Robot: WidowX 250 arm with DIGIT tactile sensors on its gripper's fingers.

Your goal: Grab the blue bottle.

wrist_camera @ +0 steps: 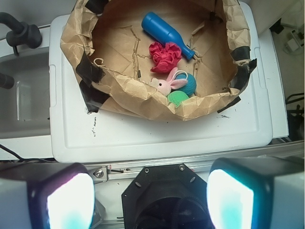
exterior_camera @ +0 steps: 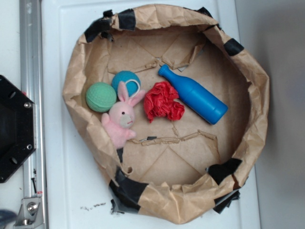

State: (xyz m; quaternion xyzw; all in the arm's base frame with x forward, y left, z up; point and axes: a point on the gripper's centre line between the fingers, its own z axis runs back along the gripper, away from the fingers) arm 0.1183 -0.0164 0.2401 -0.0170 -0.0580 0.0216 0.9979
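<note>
The blue bottle (exterior_camera: 194,95) lies on its side inside a brown paper-lined basin (exterior_camera: 76,71), neck pointing up-left, right of a red crumpled ball. In the wrist view the blue bottle (wrist_camera: 166,33) lies at the far side of the basin (wrist_camera: 128,93). My gripper (wrist_camera: 150,200) is open, its two fingers wide apart at the bottom of the wrist view, high above the robot's base and well short of the basin. Nothing is between the fingers. The gripper does not show in the exterior view.
Beside the bottle lie a red crumpled ball (exterior_camera: 163,102), a pink bunny (exterior_camera: 122,119), a green ball (exterior_camera: 100,97) and a teal ball (exterior_camera: 126,80) with a white loop. The basin stands on a white lid (exterior_camera: 71,191). The black robot base (exterior_camera: 14,129) and a metal rail (exterior_camera: 31,57) are at left.
</note>
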